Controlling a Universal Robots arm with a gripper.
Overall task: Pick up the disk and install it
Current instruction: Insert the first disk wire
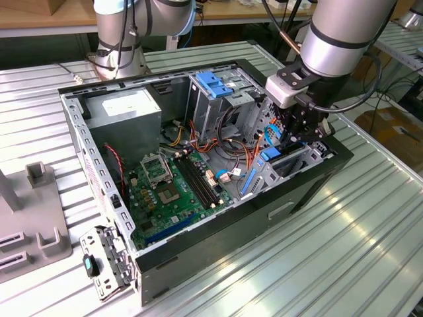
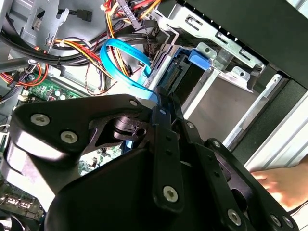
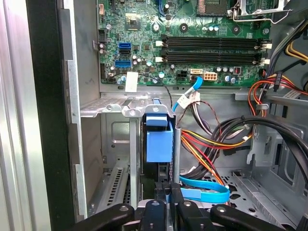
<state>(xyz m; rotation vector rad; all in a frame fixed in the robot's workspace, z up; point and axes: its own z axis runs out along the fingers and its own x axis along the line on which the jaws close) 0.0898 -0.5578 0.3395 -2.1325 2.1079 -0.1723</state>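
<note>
The disk (image 3: 159, 142), edged by blue rails, stands on edge in a metal drive bay (image 3: 113, 108) at the front of the open computer case (image 1: 198, 247), below the motherboard (image 3: 192, 43) in the first wrist view. The gripper (image 3: 167, 202) is directly above the disk, its fingers drawn together with no grasp visible, tips at the disk's near edge. A blue flat cable (image 3: 204, 190) runs just beside them.
</note>
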